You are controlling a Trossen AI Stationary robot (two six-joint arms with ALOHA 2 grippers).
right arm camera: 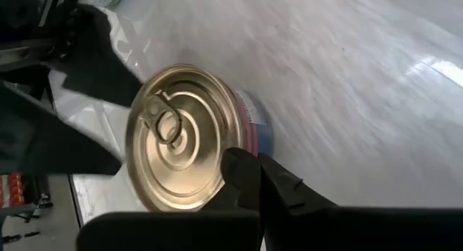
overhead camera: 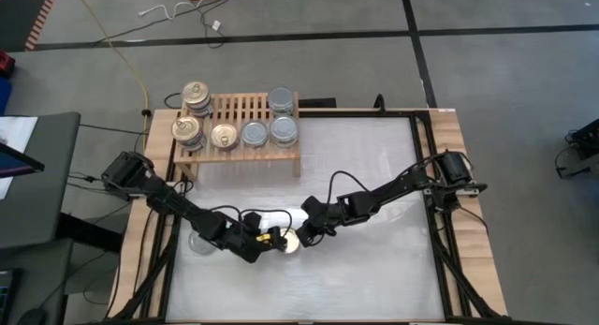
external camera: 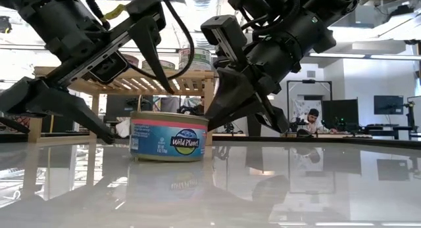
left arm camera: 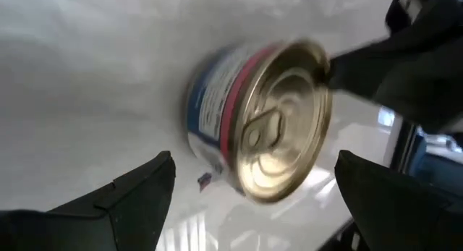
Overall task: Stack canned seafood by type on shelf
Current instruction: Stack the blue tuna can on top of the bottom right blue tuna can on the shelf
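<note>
Low view is showing the gold-topped tin [external camera: 169,135] sitting upright on the white table [external camera: 316,182], well short of the shelf [overhead camera: 239,138]; I am spreading my left gripper [overhead camera: 267,241] around it while my right gripper [overhead camera: 301,233], pressed together, is steadying its rim, so I should be centring before squeezing

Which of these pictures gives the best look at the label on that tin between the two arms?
The low view: the tin stands side-on on the table, its blue and pink label readable. The left wrist view shows the label slanted and blurred, the right wrist view mostly the gold top, the high view just a small round top.
</note>
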